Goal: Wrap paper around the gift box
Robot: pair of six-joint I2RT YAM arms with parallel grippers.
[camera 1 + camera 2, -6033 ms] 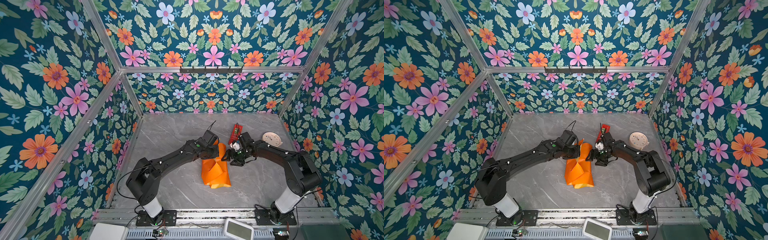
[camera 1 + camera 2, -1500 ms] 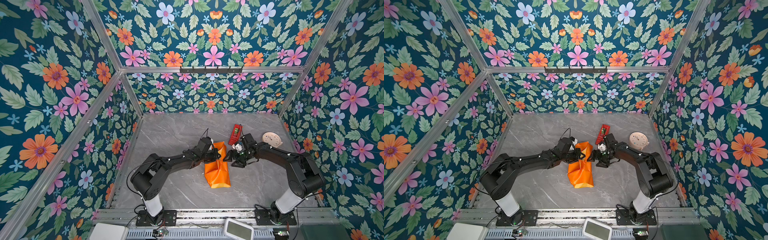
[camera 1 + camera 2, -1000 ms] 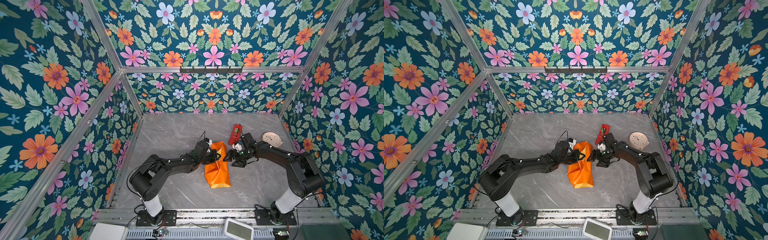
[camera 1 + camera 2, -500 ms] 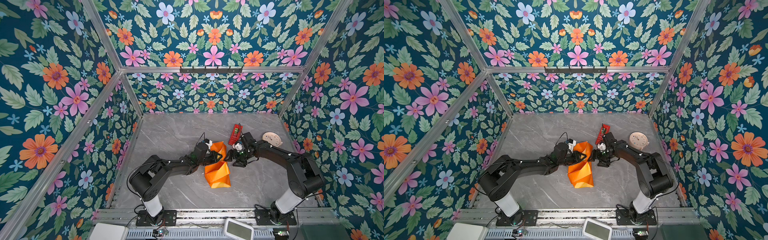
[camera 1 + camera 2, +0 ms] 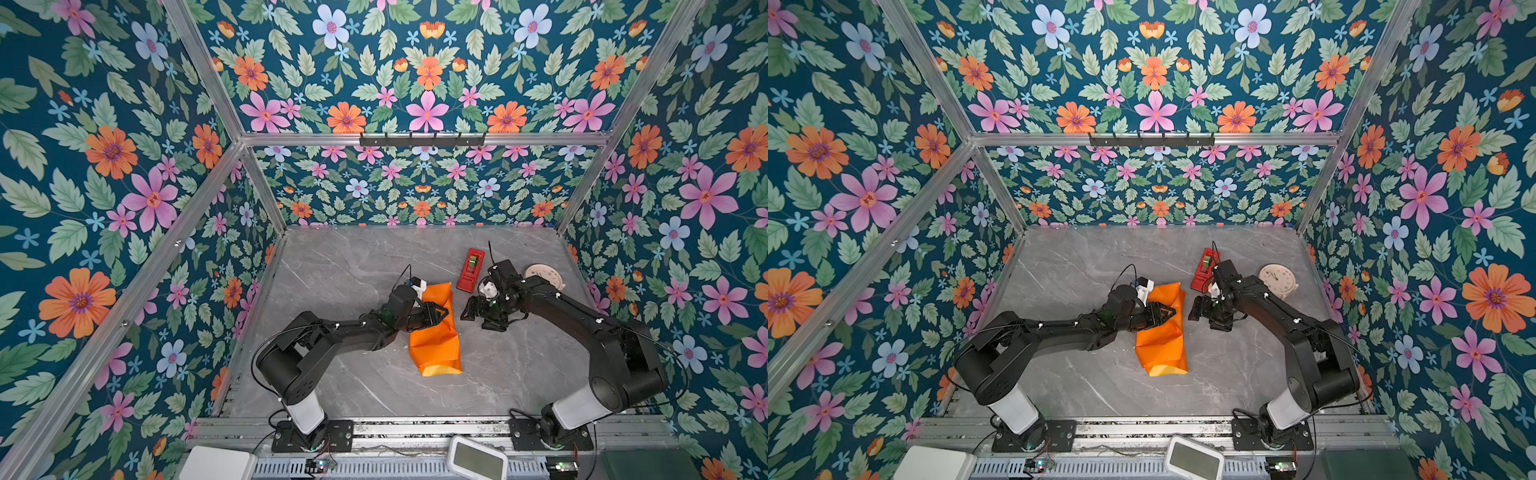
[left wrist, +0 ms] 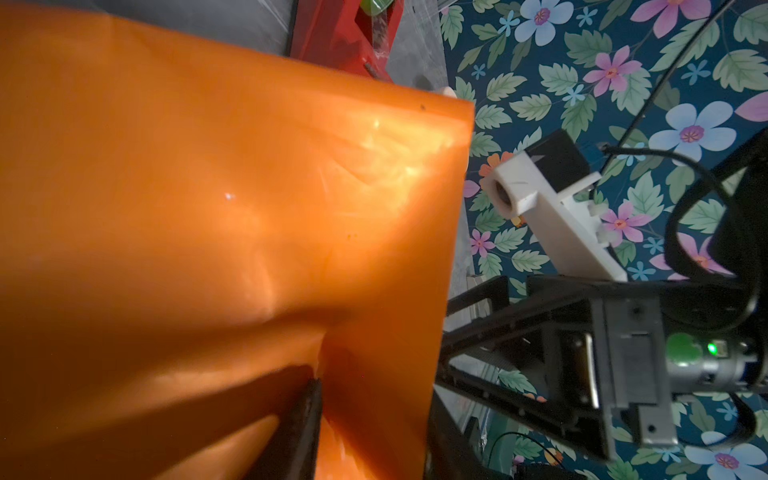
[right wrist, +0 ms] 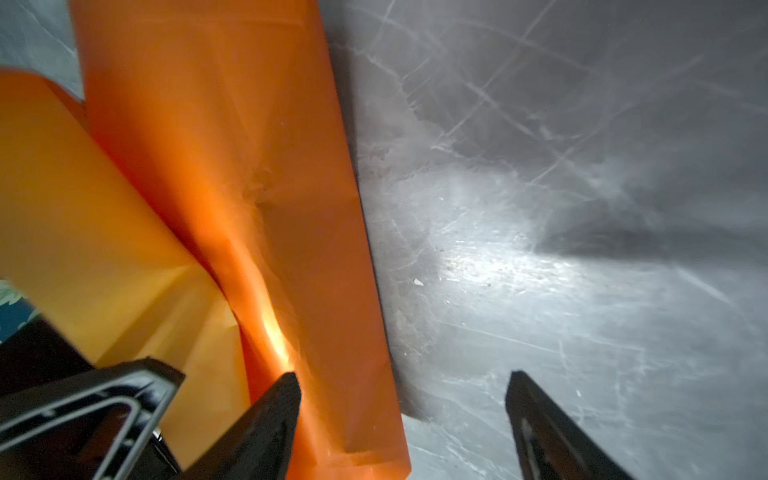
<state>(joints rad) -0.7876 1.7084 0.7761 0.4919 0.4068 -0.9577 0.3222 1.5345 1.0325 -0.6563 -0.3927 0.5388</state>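
Your left gripper (image 5: 443, 311) sits over the paper (image 5: 436, 349), fingers partly open; your right gripper (image 7: 402, 376) has its fingers (image 7: 270, 415) spread, 1 beside the paper.

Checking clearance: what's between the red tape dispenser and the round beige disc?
The right arm's wrist sits between tape dispenser and disc, in both top views.

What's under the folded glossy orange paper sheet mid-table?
Nothing of it shows. The glossy orange paper sheet lies folded on the grey marble table, its yellow inner face showing at an open end. Whatever it wraps is fully covered.
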